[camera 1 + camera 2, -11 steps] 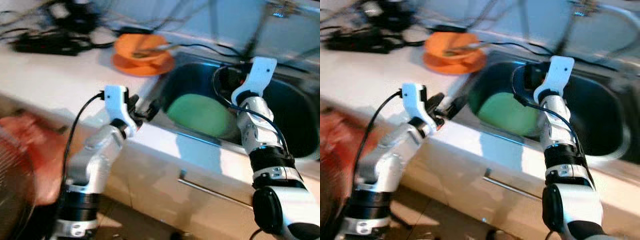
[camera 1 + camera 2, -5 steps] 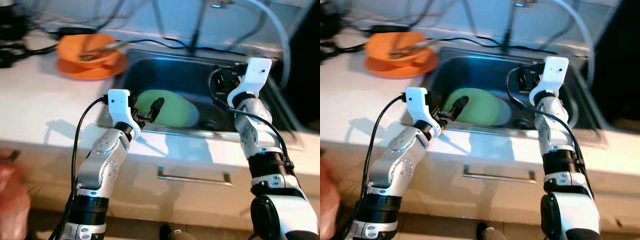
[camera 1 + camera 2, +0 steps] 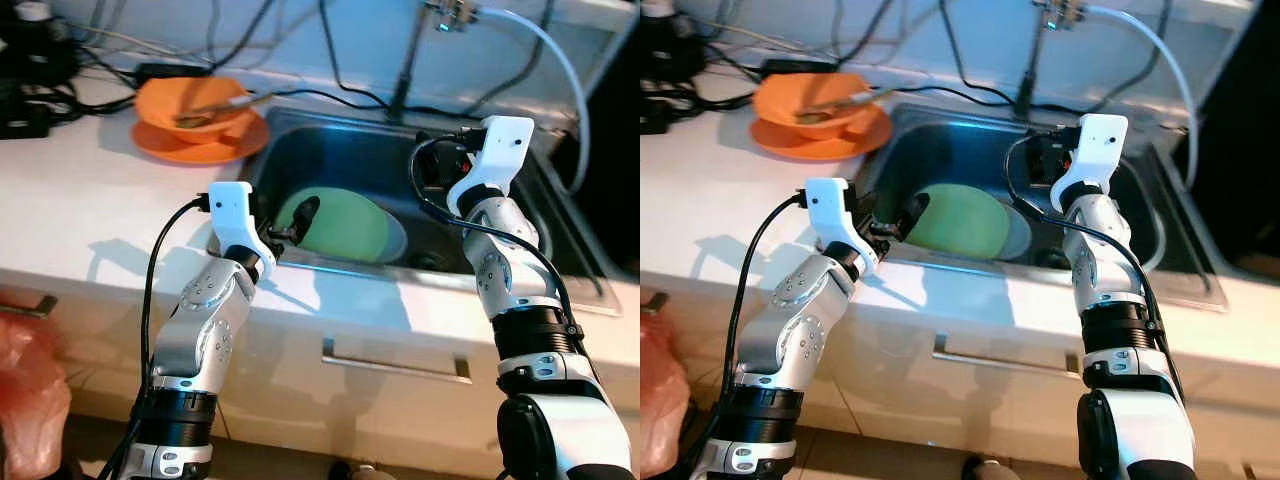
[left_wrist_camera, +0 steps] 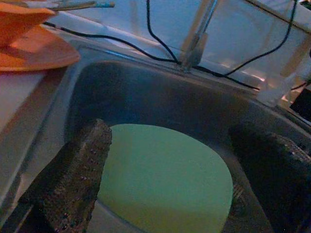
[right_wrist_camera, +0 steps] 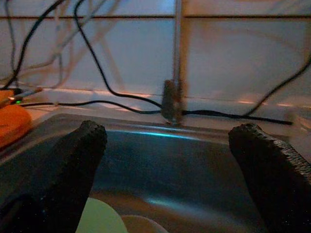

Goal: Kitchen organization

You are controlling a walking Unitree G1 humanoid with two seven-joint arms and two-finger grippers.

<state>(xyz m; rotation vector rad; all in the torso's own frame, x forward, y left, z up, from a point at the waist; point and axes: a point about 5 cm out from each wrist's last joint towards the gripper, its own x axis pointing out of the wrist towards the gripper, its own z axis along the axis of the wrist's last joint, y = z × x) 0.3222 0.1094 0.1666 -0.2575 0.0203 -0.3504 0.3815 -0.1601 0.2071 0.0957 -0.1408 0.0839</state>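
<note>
A green plate [image 3: 345,226] lies tilted in the steel sink [image 3: 400,165], its long axis running across, straight ahead of and below the wide-open jaws of the left gripper [image 4: 170,160]. The right gripper [image 5: 170,160], jaws also wide, hangs above the sink facing the faucet [image 5: 171,97], with the plate's edge cut off beneath it. The eye views add an orange bowl [image 3: 200,105] on the table, off beyond the left jaws.

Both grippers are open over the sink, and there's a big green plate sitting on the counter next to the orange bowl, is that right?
Not quite. The green plate lies inside the sink, not on the counter, as the left eye view shows. The left gripper and right gripper are open over the sink, and the orange bowl is on the counter.
</note>
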